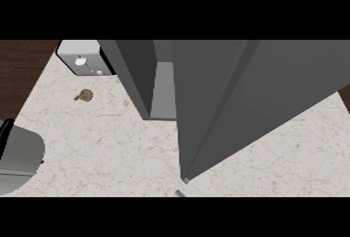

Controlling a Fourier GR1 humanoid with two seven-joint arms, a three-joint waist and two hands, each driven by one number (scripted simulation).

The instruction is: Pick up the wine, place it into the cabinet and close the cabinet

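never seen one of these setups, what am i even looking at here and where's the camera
One picture, taken from the robot's head looking steeply down at a speckled counter. The big dark grey shape is the cabinet, seemingly open, with a paler inside showing. Upper left sits a white appliance, near it a small brown object. The grey shape at lower left is a rounded object standing on the counter, with a black part. No wine shows; nothing is seen held.
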